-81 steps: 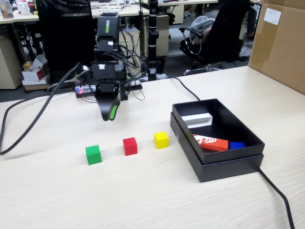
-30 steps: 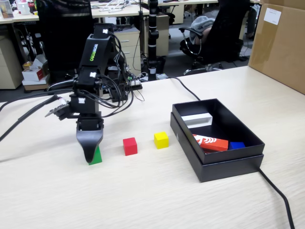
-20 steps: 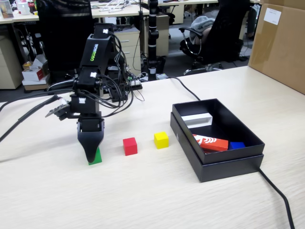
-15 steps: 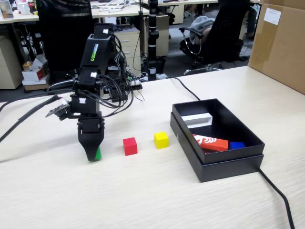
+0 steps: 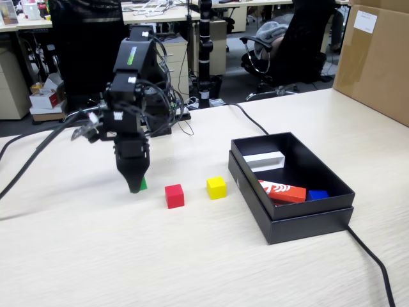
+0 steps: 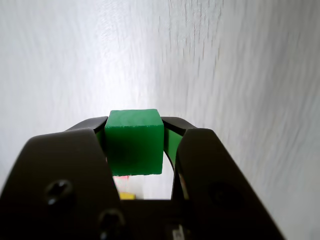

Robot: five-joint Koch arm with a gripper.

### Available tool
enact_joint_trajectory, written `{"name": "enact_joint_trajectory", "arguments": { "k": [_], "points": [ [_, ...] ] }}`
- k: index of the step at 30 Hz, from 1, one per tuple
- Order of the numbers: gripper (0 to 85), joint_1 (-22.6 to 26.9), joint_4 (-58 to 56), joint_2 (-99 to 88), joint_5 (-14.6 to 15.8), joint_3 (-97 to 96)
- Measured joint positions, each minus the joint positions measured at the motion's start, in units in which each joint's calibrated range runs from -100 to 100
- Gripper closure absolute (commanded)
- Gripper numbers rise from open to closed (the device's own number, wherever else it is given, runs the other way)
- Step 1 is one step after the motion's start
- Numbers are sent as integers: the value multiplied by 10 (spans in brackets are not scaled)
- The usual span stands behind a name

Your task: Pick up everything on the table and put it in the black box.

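Observation:
My gripper is shut on the green cube, held between both jaws and lifted clear of the table; in the fixed view only a sliver of the green cube shows beside the jaw. To its right on the table sit the red cube and the yellow cube. The black box stands further right, open, with low walls. In the wrist view, small bits of red and yellow show below the held cube.
Inside the black box lie a white oblong block, a red block with white marks and a blue piece. A big cardboard box stands at the back right. Black cables cross the table on the right and left.
The gripper came down over the green cube, shut on it, then rose and shifted right and back with the cube. Red and yellow cubes have not moved.

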Motion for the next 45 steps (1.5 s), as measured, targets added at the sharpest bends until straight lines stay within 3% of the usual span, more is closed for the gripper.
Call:
{"name": "enact_joint_trajectory", "arguments": {
  "k": [7, 9, 10, 17, 32, 45],
  "points": [
    [762, 61, -55, -208, 20, -1],
    [762, 95, -56, -252, 38, -2],
    [762, 140, -60, -273, 65, 12],
    [761, 231, -76, -236, 124, 115],
    [754, 262, -75, 269, 146, 356],
    [571, 260, -75, 347, 151, 363]
  ]
}}
